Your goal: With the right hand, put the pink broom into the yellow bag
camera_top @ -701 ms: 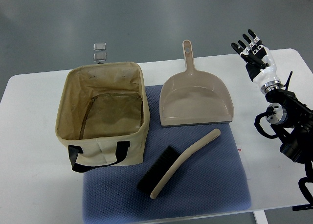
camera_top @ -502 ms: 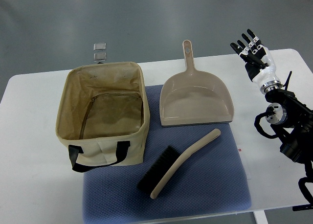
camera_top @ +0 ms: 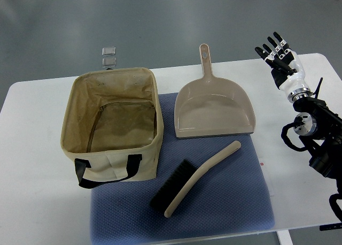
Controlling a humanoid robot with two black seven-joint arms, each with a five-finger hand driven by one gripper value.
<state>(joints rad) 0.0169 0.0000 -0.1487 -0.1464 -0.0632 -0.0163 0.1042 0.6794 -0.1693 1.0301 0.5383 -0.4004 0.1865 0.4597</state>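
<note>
**Table stock: brush, dustpan, bag, one hand at the far right**

Table [camera_top: 37, 202]: white top with rounded corners, its left, far and right edges all in view. Bare white surface lies along the left side, along the far edge behind the bag, and to the right of the mat.

Mat [camera_top: 235, 202]: blue, textured, laid flat on the middle of the table. Its near edge sits close to the table's near edge.

Bag [camera_top: 115, 162]: yellowish tan cloth, box-shaped, standing upright with its mouth fully open and the inside showing. One black strap handle hangs on the near wall. Its right near corner overlaps the left part of the mat.

Broom [camera_top: 195, 178]: a hand brush with a pinkish beige curved handle and black bristles. It lies flat on the mat, diagonal, bristle end toward the near left and handle tip toward the far right. It is just right of the bag, not touching it, and just in front of the dustpan's lip. Open mat lies to its right and near side.

Dustpan [camera_top: 214, 111]: the same beige, lying flat, handle pointing away toward the far edge, lip resting on the mat.

Right hand [camera_top: 280, 60]: black fingers, white wrist, at the table's far right edge, well apart from the broom. Fingers extended and spread, holding nothing. The arm runs down the right side over bare table.

Two small clear squares [camera_top: 109, 56]: on the grey floor beyond the far edge.
</note>
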